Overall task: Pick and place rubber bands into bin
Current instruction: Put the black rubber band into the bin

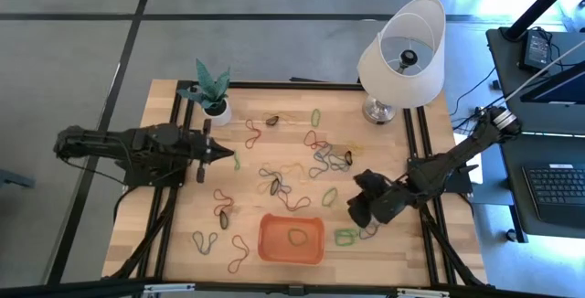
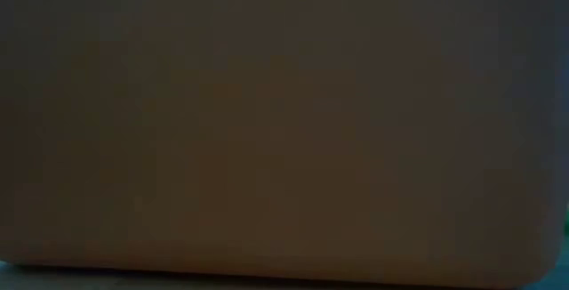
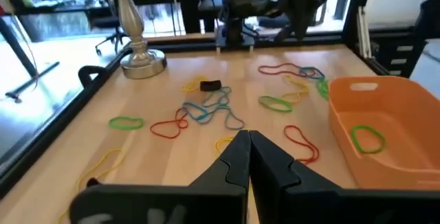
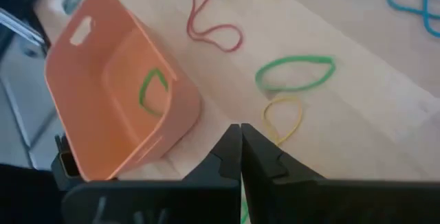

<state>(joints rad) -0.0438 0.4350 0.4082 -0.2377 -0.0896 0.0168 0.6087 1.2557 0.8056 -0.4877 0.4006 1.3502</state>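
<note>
Several rubber bands in green, yellow, red, blue and dark tones lie spread over the wooden table's middle. The orange bin sits by the near edge and holds one green band; it also shows in the wrist views as bin and bin. My left gripper hovers left of the bands, shut, with nothing at its tip. My right gripper is shut just right of the bin, over a green band on the table. The low view is filled by a dark surface. My left gripper is shut with nothing held at the fingertips, which come level from the table's left. A green band lies past the tips, on the table. In the left wrist view the fingers are shut with nothing between them.
A white lamp stands at the far right corner and a potted plant at the far left. Black frame rails run along both table sides. Near my right gripper lie a green band, a yellow band and a red band.
</note>
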